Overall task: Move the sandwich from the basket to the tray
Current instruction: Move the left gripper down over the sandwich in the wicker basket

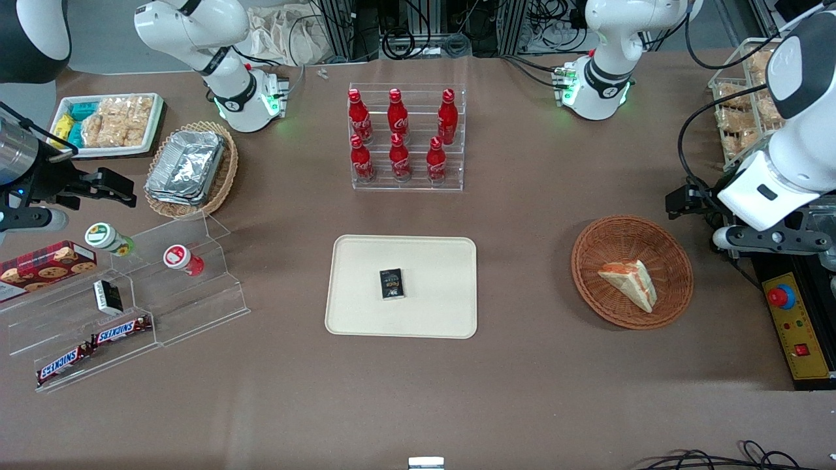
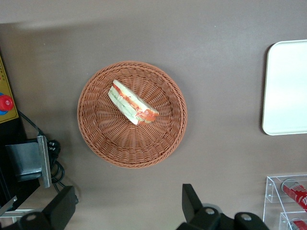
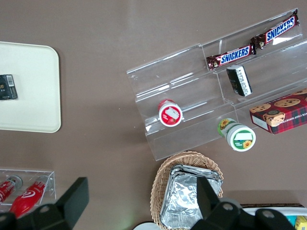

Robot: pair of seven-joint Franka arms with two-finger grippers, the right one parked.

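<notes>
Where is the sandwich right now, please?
The sandwich lies in the basket, toward the working arm's end from the tray; the open end effector hovers above.

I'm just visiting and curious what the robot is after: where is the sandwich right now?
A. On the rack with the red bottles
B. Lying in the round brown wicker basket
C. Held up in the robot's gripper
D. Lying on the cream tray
B: the sandwich lies in the basket; the tray holds only a small dark packet, and the open gripper hovers above the basket, holding nothing.
</notes>
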